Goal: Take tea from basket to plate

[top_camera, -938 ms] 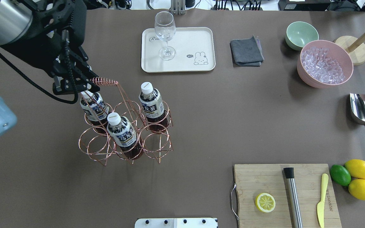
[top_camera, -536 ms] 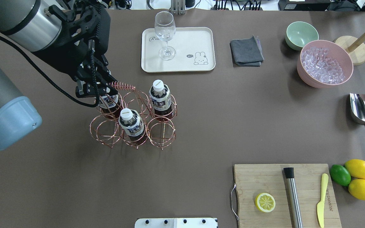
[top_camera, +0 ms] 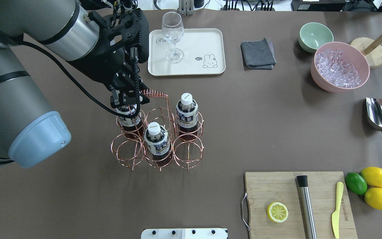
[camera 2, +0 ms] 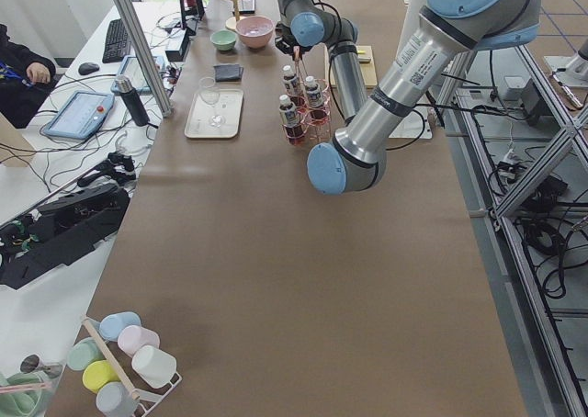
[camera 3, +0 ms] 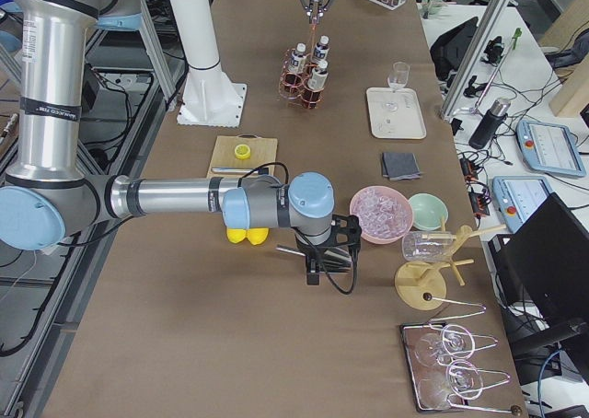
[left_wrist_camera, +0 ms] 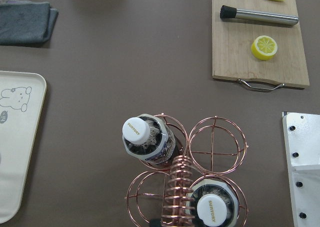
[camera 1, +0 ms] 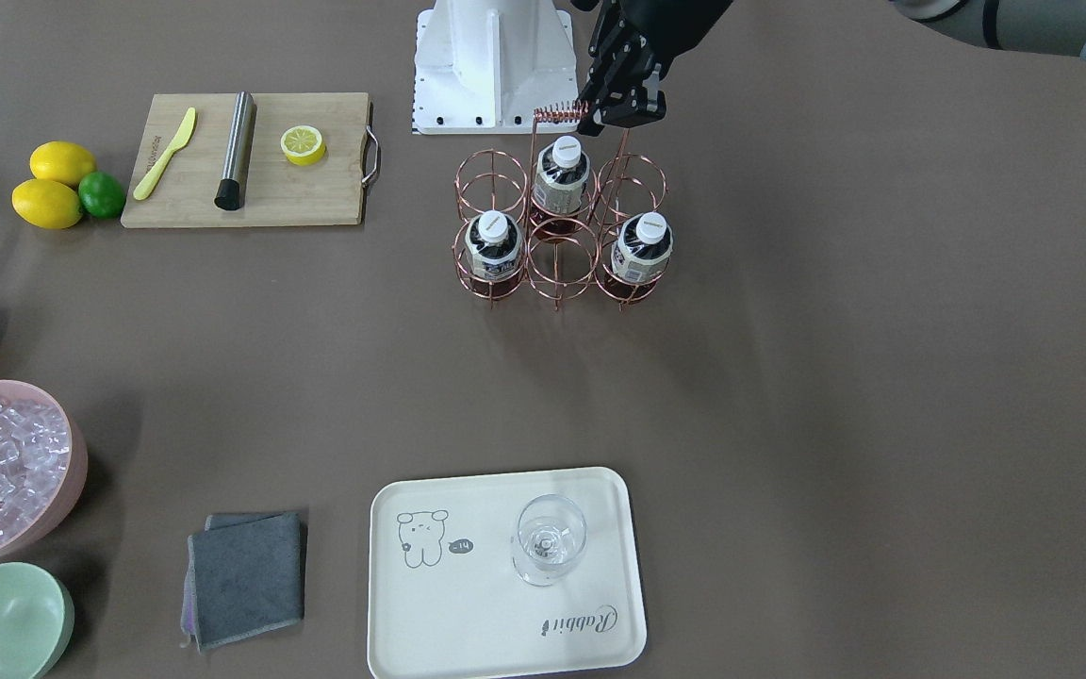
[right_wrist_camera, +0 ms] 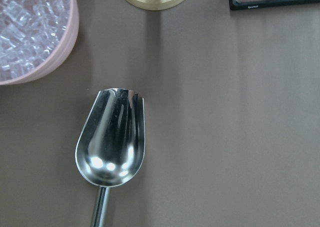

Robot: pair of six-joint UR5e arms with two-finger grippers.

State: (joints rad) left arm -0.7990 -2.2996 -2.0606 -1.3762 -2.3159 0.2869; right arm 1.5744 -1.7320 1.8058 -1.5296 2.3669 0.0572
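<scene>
DESK: What fills the frame?

PHOTOGRAPHER: A brown table (top_camera: 78, 199), with the robot's left arm (top_camera: 28, 99) reaching across it to a copper wire basket (left_wrist_camera: 215, 146). Beyond the basket, well apart from it, lies the cream plate (top_camera: 207, 39), carrying only a stemmed glass (top_camera: 172, 36).

DESK: And the tea?

PHOTOGRAPHER: Three bottles, all upright in the basket's ring cells. One (top_camera: 187, 111) stands on the plate side, one (top_camera: 157, 141) in the middle of the near row, and one (top_camera: 128, 120) half hidden under the left gripper (top_camera: 126, 99). None is on the plate.

DESK: The grippers?

PHOTOGRAPHER: The left one looks clamped on the end of the coiled handle (top_camera: 156, 94), though its own body masks the fingers. The right gripper (camera 3: 315, 272) hangs over a steel scoop (right_wrist_camera: 112, 142) far off. Whether its jaws are apart or together, I cannot tell.

DESK: How will a bottle handle?

PHOTOGRAPHER: It is full, so probably weighty for its size. The thin walls likely give under a squeeze, and the label looks slick. The wire rings fence in the body, so the stiff neck under the white cap (top_camera: 186, 97) is the place to grip, followed by a straight lift.
</scene>
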